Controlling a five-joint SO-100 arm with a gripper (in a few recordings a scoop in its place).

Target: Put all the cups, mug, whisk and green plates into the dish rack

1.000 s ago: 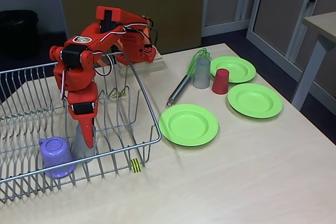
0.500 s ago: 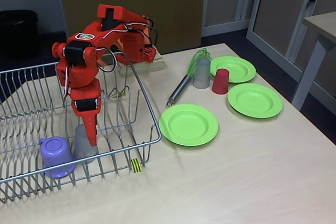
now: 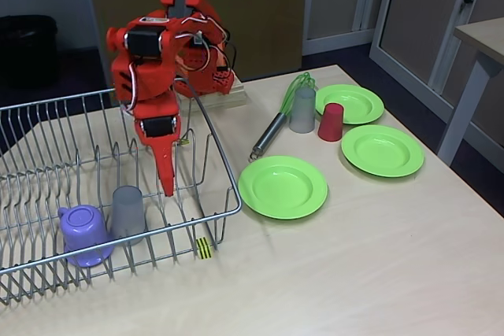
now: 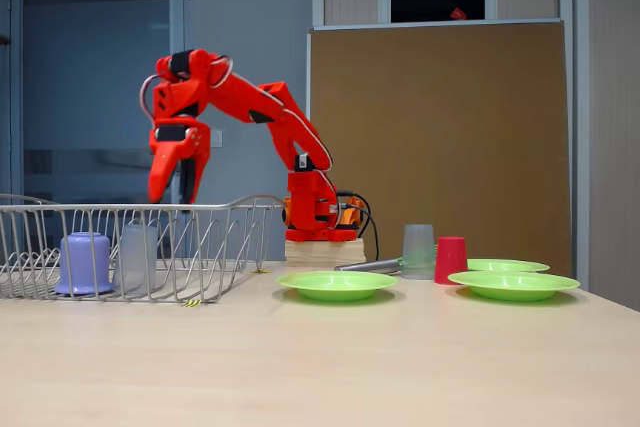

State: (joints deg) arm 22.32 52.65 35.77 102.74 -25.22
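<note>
Inside the dish rack (image 3: 224, 171), near its front rail, you've got the purple mug (image 3: 82, 234) upside down with a grey cup (image 3: 127, 212) just beside it, also upside down. Your gripper (image 3: 167, 186) hangs above the rack, apart from that cup, fingers parted with nothing between them. Outside the rack, to its right: whisk (image 3: 279, 120), second grey cup (image 3: 302, 109), red cup (image 3: 331, 122) and three green plates (image 3: 283, 186) (image 3: 382, 150) (image 3: 350, 103) on the table (image 3: 354, 273).
</note>
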